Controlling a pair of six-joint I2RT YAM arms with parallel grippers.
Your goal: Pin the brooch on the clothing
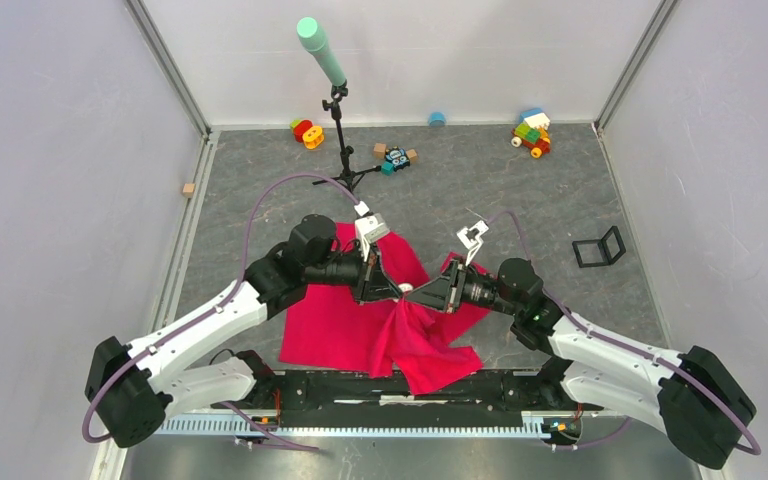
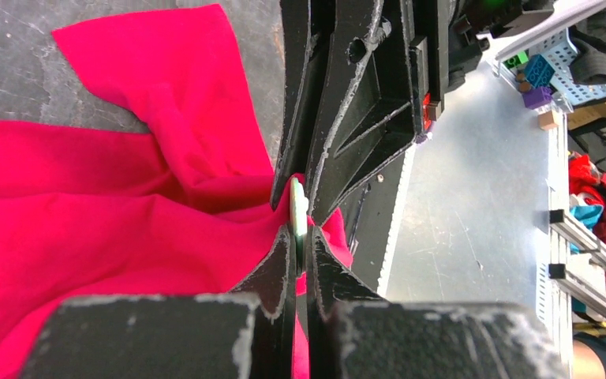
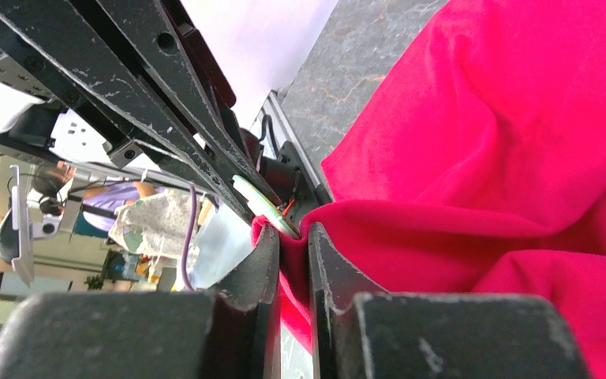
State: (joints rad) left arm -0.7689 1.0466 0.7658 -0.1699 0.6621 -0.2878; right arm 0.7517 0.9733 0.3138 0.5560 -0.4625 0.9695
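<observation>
Lying crumpled mid-table [image 1: 260,180], well apart from side walls and far toys [image 1: 532,132]: clothing [image 1: 335,335], soft red-pink fabric, creased. Clamping brooch [image 2: 298,207] edge-on, a thin pale-green disc: left gripper [image 2: 300,237], jaws closed on it. Pinching raised fabric fold touching brooch: right gripper [image 3: 292,237].

Bare tabletop [image 1: 520,200] flanking the shirt [image 1: 335,335], microphone stand [image 1: 340,130] just behind, black frame [image 1: 598,248] at right, toys [image 1: 532,133] along far wall

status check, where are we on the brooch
Left gripper shut on the brooch. Right gripper shut on a fold of the clothing. Brooch edge at that fold; nothing seen in the way.
</observation>
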